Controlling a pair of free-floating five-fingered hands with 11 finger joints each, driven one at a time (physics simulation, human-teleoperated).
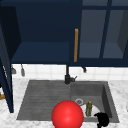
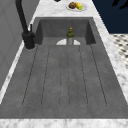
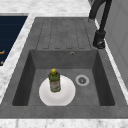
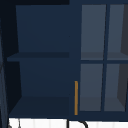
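One bottle (image 3: 54, 81) upright on plate (image 3: 65, 96); faucet (image 3: 100, 37) behind.

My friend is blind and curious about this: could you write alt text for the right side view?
A small green bottle with a yellow cap stands upright on a white plate in the basin of a dark grey sink, beside the round drain. Behind the basin lies a grooved draining board, with a black tap at the right.

Green bottle (image 3: 54, 81) (yellow cap) on white plate (image 3: 67, 94), grey sink (image 3: 102, 82).
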